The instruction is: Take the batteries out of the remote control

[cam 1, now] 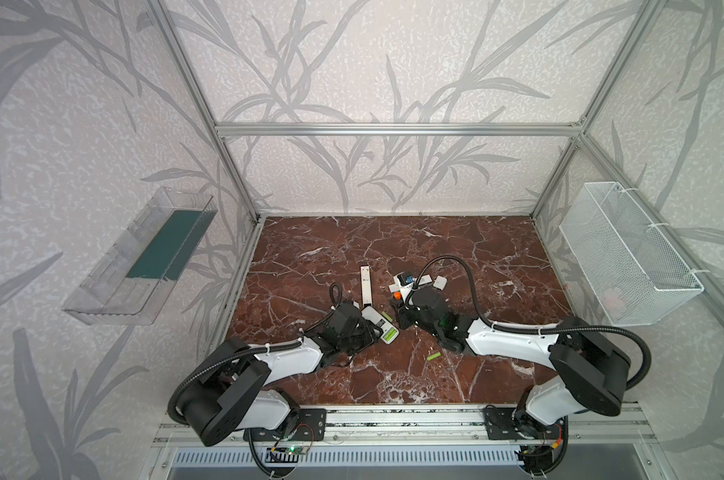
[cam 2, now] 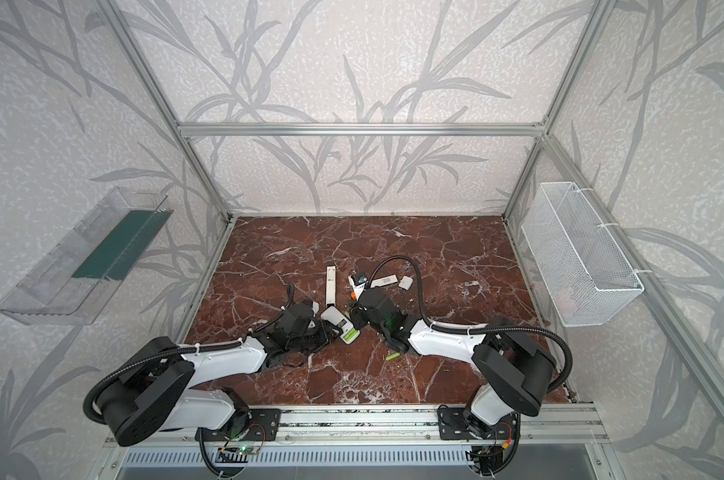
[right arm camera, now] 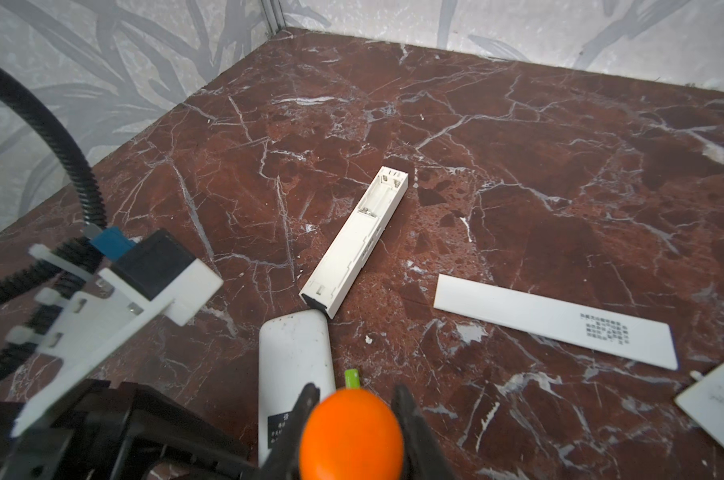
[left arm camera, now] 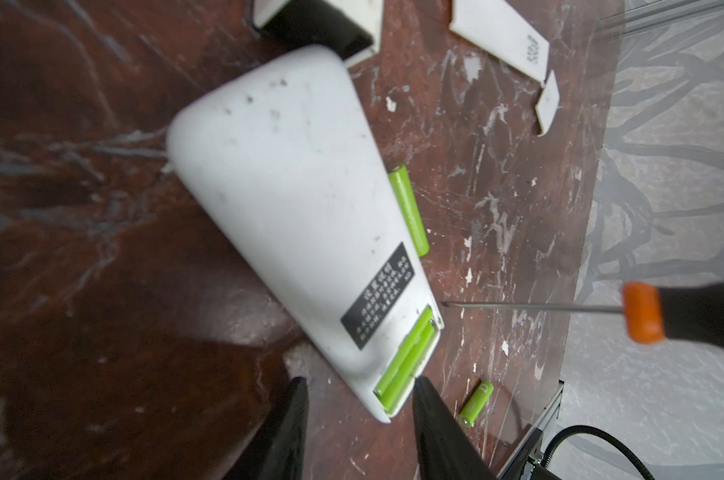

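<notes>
Two batteries [left arm camera: 406,365] lie in the open bay at the near-right end of the remote [left arm camera: 285,199], their long axis across its width. The left tool [left arm camera: 360,386], spread apart, straddles that end and is nearest. The right tool [right arm camera: 354,390], clamped on the screwdriver [left arm camera: 643,311], points its tip in from the right, crosswise, at the bay's far corner. Two more batteries rest loose on the tabletop [left arm camera: 497,187].

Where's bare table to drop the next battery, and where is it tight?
Bare: the back half of the table, from the back wall to the slim remote; also the strip between the frontmost battery and the rail. Crowded: the middle, around the wide remote, screwdriver and covers.
</notes>
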`<action>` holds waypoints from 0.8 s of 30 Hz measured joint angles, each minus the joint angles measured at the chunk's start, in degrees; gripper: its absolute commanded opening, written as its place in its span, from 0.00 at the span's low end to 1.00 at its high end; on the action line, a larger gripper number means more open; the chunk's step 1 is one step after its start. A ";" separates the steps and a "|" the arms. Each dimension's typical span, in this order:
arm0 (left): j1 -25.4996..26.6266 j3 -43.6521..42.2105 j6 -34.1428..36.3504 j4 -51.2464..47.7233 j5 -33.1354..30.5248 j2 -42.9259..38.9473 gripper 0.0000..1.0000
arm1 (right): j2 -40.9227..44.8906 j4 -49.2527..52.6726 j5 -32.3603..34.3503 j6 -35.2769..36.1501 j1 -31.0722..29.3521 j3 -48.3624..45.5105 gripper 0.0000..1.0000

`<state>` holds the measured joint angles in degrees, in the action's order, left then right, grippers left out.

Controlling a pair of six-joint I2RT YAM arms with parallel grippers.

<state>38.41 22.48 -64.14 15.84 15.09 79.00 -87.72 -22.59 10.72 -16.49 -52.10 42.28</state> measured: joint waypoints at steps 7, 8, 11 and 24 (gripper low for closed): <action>0.11 0.85 -1.05 -0.52 -0.02 1.09 0.37 | 0.70 -2.23 0.90 -0.98 -1.29 -0.44 0.00; 0.11 0.90 -1.11 -0.55 -0.04 1.14 0.37 | 0.70 -2.56 0.92 -1.01 -1.49 -0.44 0.00; 0.11 1.07 -1.25 -0.61 -0.02 1.36 0.37 | 0.66 -3.41 1.03 -1.05 -1.73 -0.44 0.00; 0.09 2.84 -0.94 -1.73 0.20 2.84 0.35 | -2.67 -4.31 1.36 -1.64 -2.08 0.24 0.00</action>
<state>38.50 25.32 -65.08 14.11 15.29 81.84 -90.39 -26.89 12.08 -18.13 -54.17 42.52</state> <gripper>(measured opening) 0.352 0.277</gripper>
